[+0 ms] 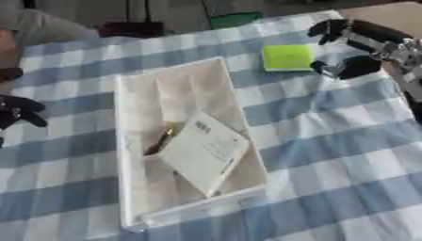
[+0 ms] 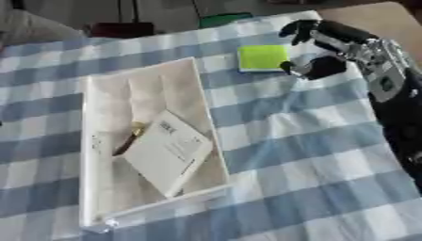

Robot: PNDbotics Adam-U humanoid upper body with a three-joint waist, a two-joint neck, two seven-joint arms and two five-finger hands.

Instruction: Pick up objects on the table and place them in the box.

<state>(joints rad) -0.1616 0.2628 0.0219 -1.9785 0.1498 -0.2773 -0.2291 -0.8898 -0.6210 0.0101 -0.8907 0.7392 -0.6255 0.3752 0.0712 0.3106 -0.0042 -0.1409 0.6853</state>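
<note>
Right robot hand (image 2: pixel 317 49): far right, fingers and thumb spread wide, holding nothing, just right of green pad (image 2: pixel 262 57) | pad: flat on desk (image 2: pixel 313 155), outside box (image 1: pixel 132 155) | box: centre, holds white booklet (image 1: pixel 202 153) and a thin brown-yellow item (image 1: pixel 161 140) | left robot hand (image 1: pixel 16 113): left edge, finger state cannot be told

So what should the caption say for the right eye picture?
Right hand reaches, open, toward the green pad beside the box.
</note>
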